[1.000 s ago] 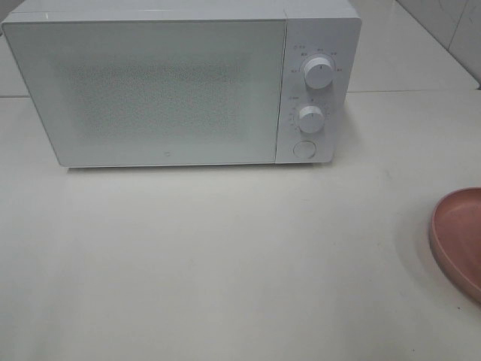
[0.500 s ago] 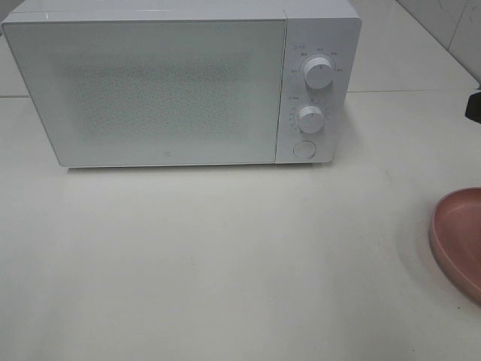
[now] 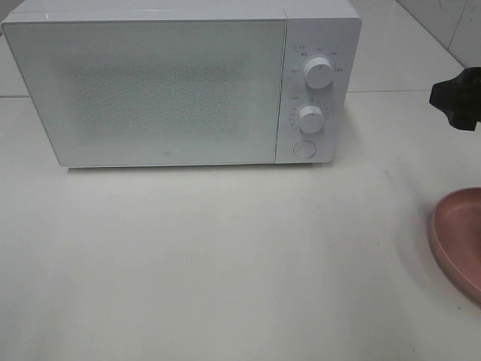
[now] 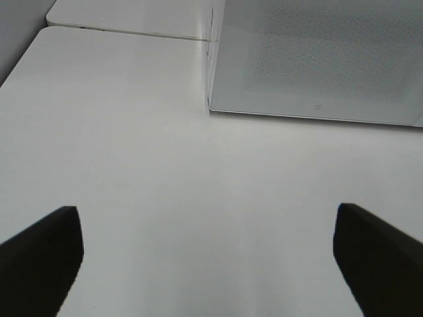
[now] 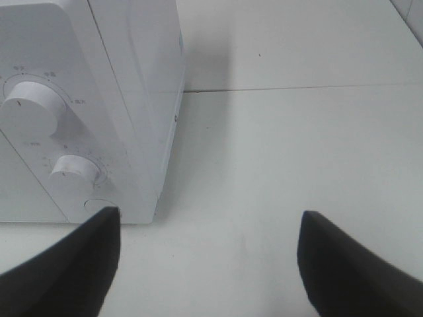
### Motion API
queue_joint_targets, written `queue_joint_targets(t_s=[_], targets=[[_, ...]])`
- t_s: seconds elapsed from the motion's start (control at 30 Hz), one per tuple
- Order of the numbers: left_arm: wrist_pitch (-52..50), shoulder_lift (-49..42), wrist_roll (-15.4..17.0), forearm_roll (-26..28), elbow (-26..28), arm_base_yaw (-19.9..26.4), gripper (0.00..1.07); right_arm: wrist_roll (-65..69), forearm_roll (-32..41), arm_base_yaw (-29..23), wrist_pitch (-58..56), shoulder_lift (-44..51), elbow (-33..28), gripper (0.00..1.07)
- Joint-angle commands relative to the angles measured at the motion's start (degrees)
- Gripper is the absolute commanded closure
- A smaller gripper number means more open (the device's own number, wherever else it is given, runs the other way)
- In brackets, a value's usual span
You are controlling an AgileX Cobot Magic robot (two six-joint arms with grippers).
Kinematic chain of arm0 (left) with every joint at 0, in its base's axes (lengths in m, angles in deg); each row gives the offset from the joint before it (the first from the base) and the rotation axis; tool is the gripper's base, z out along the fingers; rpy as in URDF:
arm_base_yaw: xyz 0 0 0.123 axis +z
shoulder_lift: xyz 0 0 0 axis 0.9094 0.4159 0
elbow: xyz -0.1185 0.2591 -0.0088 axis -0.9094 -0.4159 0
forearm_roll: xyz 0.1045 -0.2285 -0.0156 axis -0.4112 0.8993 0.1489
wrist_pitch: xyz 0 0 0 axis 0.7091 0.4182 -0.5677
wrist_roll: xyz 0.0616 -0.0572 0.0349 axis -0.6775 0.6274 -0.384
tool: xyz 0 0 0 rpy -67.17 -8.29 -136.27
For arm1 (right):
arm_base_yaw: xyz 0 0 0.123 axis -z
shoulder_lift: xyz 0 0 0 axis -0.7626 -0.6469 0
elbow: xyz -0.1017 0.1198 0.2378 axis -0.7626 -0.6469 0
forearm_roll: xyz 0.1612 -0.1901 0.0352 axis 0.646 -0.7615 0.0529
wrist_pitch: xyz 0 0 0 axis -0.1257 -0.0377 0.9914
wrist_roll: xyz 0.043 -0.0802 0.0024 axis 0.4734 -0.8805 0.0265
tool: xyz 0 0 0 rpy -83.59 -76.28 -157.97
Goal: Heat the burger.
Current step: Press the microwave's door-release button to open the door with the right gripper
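A: Where is the burger?
B: We find none in view; the microwave (image 3: 158,90) door is shut, and the pink plate (image 3: 460,233) right of it shows bare.
A: Claws?
B: Spread and empty, both left gripper (image 4: 208,254) and right gripper (image 5: 208,257). We judge the burger soft and loosely stacked: hold it low, gently.

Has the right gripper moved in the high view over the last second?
Yes. The right gripper has come in from the right edge, leftward toward the microwave; a second ago it was out of frame.
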Motion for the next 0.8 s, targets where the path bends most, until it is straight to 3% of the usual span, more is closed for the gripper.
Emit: queue_joint_targets(t_s=[0.03, 0.27, 0.33, 0.37, 0.43, 0.53, 0.67, 0.73, 0.8], targets=[[-0.5, 0.0, 0.0, 0.4, 0.0, 0.2, 0.09, 0.3, -3.4, 0.3, 7.9, -3.7, -0.1, 0.38], [-0.5, 0.0, 0.0, 0.4, 0.0, 0.2, 0.09, 0.2, -4.0, 0.3, 19.4, -8.7, -1.5, 0.38], [-0.5, 0.0, 0.0, 0.4, 0.0, 0.2, 0.09, -0.2, -1.9, -0.3, 30.8, -11.1, -5.2, 0.38], [-0.5, 0.0, 0.0, 0.4, 0.0, 0.2, 0.09, -0.2, -1.9, -0.3, 30.8, -11.1, -5.2, 0.38], [-0.5, 0.0, 0.0, 0.4, 0.0, 0.2, 0.09, -4.5, 3.7, -3.7, 36.8, -13.5, -7.2, 0.38], [-0.5, 0.0, 0.0, 0.4, 0.0, 0.2, 0.09, -7.0, 5.8, -5.3, 38.4, -14.4, -7.6, 0.38], [-0.5, 0.0, 0.0, 0.4, 0.0, 0.2, 0.09, -20.7, 18.2, -13.5, 43.6, -19.1, -8.5, 0.38], [-0.5, 0.0, 0.0, 0.4, 0.0, 0.2, 0.09, -22.3, 19.9, -14.8, 44.2, -20.0, -8.5, 0.38], [-0.5, 0.0, 0.0, 0.4, 0.0, 0.2, 0.09, -25.5, 26.8, -20.9, 48.0, -22.7, -8.5, 0.38]])
